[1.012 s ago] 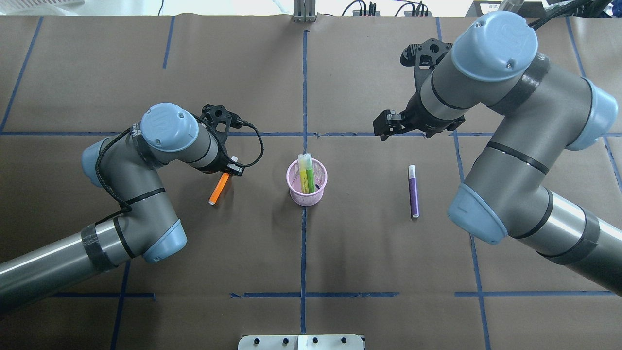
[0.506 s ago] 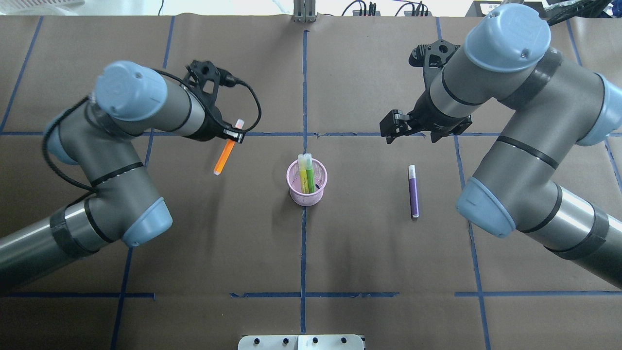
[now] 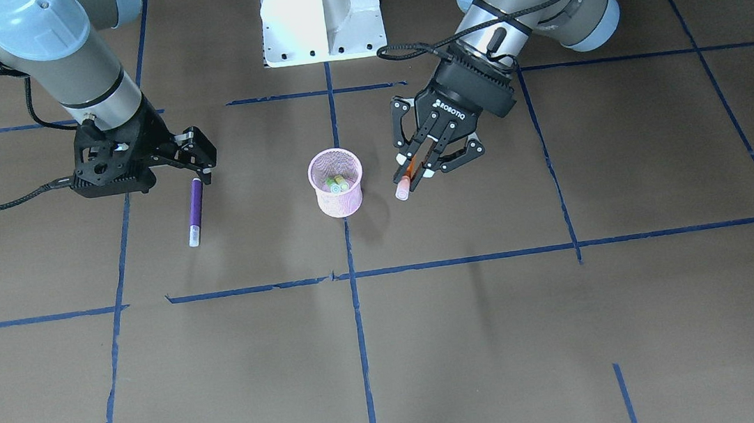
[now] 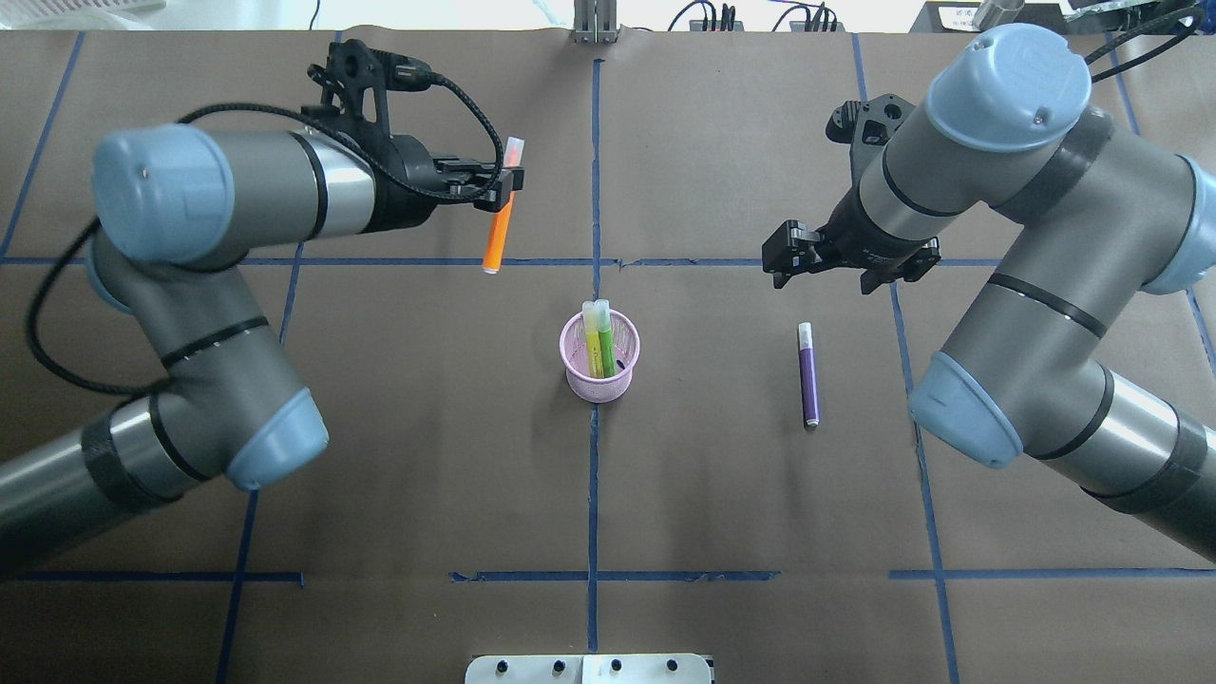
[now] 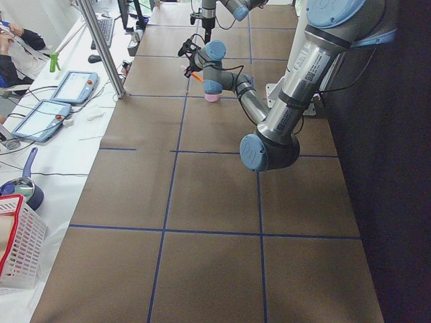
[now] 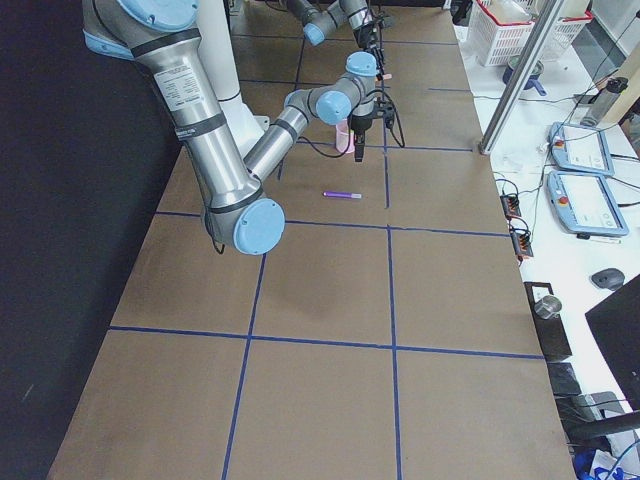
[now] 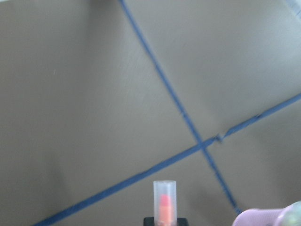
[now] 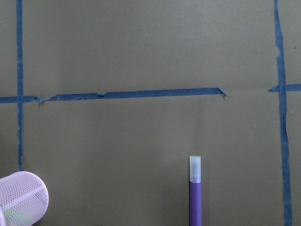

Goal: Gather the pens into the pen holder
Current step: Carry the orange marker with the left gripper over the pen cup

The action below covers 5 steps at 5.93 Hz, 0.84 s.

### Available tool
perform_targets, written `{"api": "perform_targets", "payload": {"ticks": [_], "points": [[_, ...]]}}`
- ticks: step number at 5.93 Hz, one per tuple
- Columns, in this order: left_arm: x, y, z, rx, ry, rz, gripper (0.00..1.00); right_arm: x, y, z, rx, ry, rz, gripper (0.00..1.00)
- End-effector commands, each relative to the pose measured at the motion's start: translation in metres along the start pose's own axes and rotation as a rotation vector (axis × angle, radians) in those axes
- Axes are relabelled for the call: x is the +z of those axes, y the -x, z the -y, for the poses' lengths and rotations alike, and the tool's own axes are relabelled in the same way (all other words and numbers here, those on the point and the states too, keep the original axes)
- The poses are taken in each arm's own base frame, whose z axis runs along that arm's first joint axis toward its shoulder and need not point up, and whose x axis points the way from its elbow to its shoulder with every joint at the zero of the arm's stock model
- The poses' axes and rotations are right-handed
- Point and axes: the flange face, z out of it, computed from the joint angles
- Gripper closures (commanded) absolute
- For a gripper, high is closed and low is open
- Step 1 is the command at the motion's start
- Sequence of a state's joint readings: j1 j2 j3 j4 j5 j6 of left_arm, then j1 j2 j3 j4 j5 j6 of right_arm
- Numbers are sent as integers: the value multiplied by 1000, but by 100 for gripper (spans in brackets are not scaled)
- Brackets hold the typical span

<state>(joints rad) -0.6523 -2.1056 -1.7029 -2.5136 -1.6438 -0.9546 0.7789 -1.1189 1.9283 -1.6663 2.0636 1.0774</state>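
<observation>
Left gripper [image 4: 504, 186] jaws clenched on the orange pen [image 4: 498, 233], gripping it near the cap end. The pen is off the worktop [image 4: 427, 475]. Bright orange barrel, pale translucent cap with the orange tip showing through, seen clearly in the left wrist view [image 7: 164, 200]. In the overhead view the barrel sticks out of the jaws toward the robot and the cap pokes out the far side. In the front-facing view the left gripper [image 3: 418, 169] and orange pen [image 3: 409, 174] sit just beside the pen holder [image 3: 339, 203], on the robot's left of it, not over its mouth.

Pen holder [image 4: 598, 385]: small pink wire-mesh cup with a solid rim, standing upright near the middle of the worktop on a blue tape line [image 4: 593, 494]. Inside it are a yellow pen [image 4: 592, 340] and a green pen [image 4: 606, 347], leaning together with pale caps above the rim. Part of the cup also shows at the lower edge of both wrist views [image 8: 23, 195].

Purple pen [image 4: 808, 375] lies flat on the worktop, well apart from the holder on the robot's right, pale cap end pointing away from the robot. Purple barrel, frosted cap [image 8: 195, 202].

Right gripper [image 4: 790, 260] jaws released, holding nothing, hovering above the worktop near the purple pen's cap end, not touching it [image 3: 194, 210].
</observation>
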Motion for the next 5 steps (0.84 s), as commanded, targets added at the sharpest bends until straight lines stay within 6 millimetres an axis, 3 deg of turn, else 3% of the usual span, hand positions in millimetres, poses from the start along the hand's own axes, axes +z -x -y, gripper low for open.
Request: {"api": "perform_targets", "payload": {"ticks": [1, 2, 5], "points": [[36, 1, -96, -77, -256, -201, 100, 4, -6, -1, 18, -14, 21, 0], [42, -1, -124, -98, -297, -207, 100, 6, -6, -1, 15, -13, 21, 0], [49, -10, -134, -94, -284, -206, 100, 6, -7, -2, 13, -9, 21, 0]]}}
